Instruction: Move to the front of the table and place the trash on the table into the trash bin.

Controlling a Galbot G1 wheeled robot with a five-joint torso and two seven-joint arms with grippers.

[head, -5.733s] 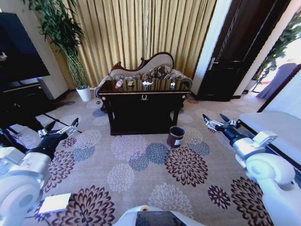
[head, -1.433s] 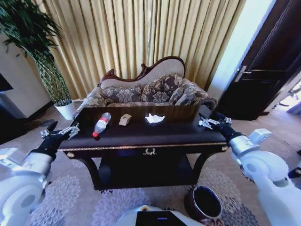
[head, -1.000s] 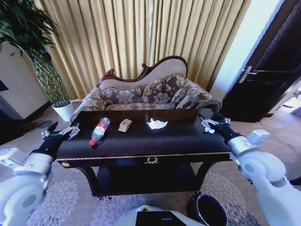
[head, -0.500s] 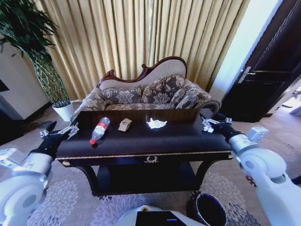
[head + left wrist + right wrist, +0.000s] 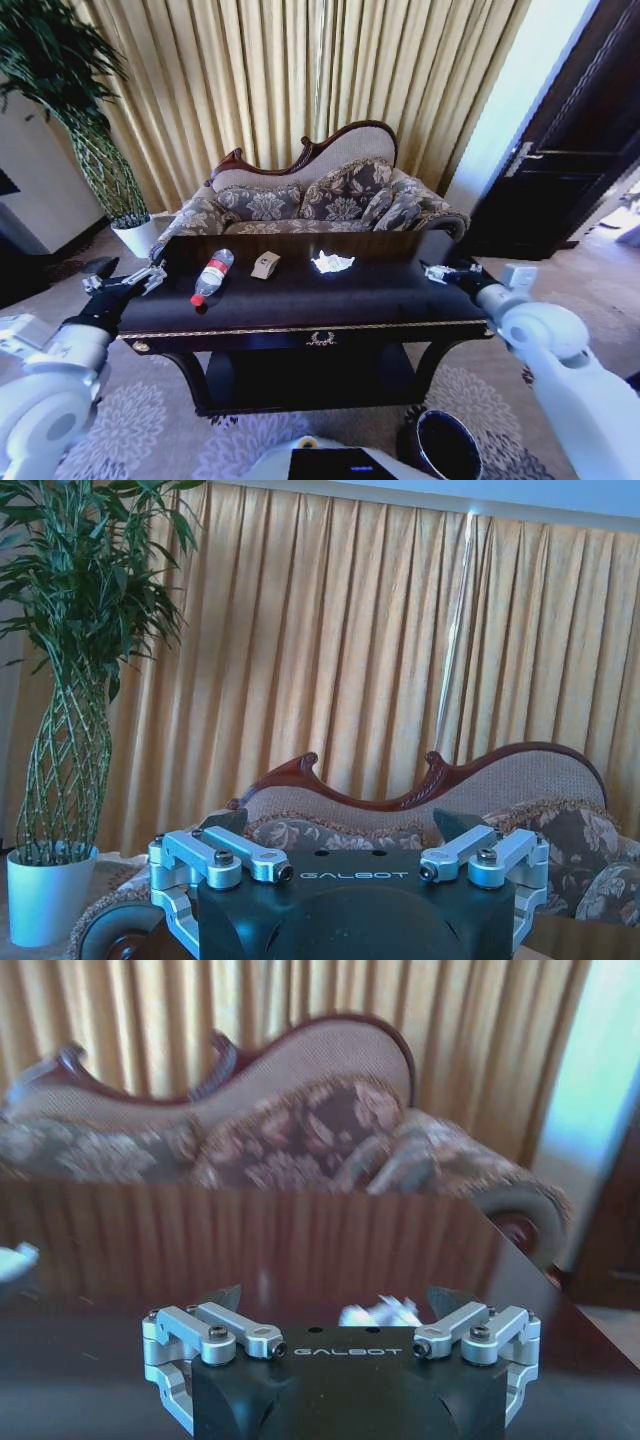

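Since half a second ago, right gripper (image 5: 440,270) has swung inward over the tabletop's (image 5: 330,295) right end, jaws open. On the tabletop: clear bottle (image 5: 211,275) lying at left, tan paper scrap (image 5: 265,265) beside it, crumpled white tissue (image 5: 332,262) near centre, all apart. Trash bin (image 5: 445,448) stands on the carpet below the table's right front. Left gripper (image 5: 125,283) hovers off the left end, jaws open. Sofa (image 5: 320,195) behind.

Home lounge: ornate sofa (image 5: 310,195), gold curtains (image 5: 300,80), potted plant (image 5: 90,120).
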